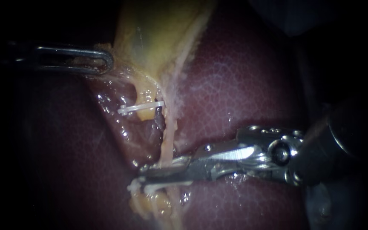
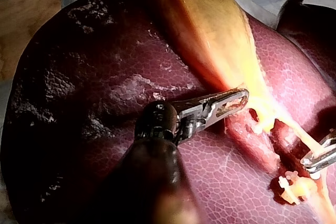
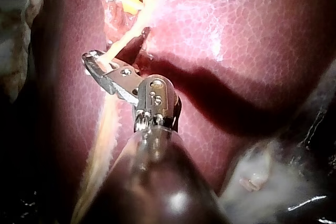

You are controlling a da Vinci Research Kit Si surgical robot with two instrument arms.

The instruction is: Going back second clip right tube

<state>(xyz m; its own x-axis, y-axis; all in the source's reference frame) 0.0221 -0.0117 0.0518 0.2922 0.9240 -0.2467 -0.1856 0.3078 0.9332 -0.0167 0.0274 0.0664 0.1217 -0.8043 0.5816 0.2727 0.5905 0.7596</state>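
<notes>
My left instrument (image 1: pixel 105 61) comes in at the upper left, its jaws shut on the lower edge of the yellow gallbladder (image 1: pixel 158 34); the left wrist view shows the same hold (image 2: pixel 236 100). A white clip (image 1: pixel 141 107) sits across a short tube below the gallbladder. A pale thin tube (image 1: pixel 169 136) runs down from there. My right instrument (image 1: pixel 150 173) lies across this tube lower down, with a narrow gap between its jaws. A second white clip (image 1: pixel 167 184) shows just under them. In the right wrist view the tube crosses the jaw tips (image 3: pixel 97 64).
Dark red liver (image 1: pixel 243 85) surrounds the dissected bed on both sides. Yellow fatty tissue (image 1: pixel 150 204) hangs below the right instrument's jaws. In the left wrist view my right instrument (image 2: pixel 315 157) shows beside a white clip (image 2: pixel 286 187).
</notes>
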